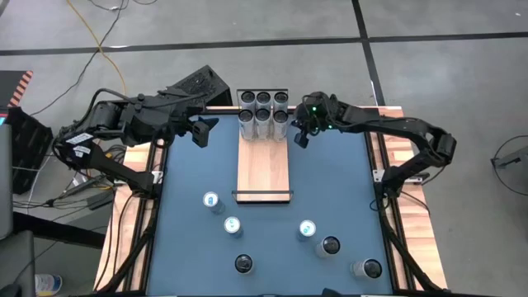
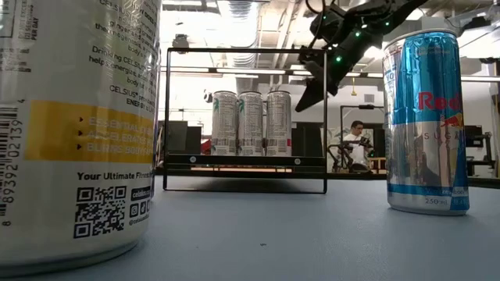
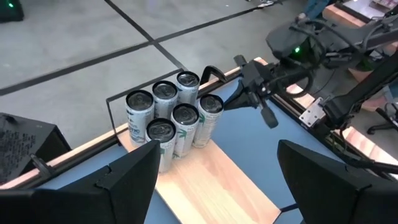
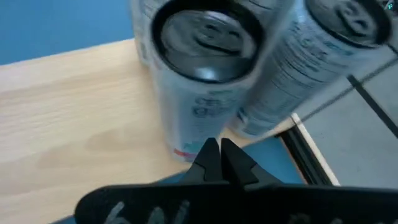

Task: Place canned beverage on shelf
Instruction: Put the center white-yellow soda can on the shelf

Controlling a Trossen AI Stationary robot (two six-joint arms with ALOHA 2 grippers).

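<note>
At the shelf's (image 1: 264, 169) far end six cans (image 1: 263, 114) stood packed in two rows, leaving room nearer. Left gripper (image 1: 200, 130) waited beside them, jaws spread, empty. Right gripper (image 1: 300, 132) hung clenched, empty, by the corner can.

High view: overhead, facing straight down; whole worktop (image 1: 330, 190) in frame, shelf (image 1: 264, 169) toward 12 o'clock.
Low view: worktop height, level, facing the room; a can (image 2: 66, 125) very near at 9 o'clock.
Left wrist view: elevated, oblique, medium range.
Right wrist view: very close.
Shared: all four show cans (image 1: 264, 114) on the shelf.
</note>
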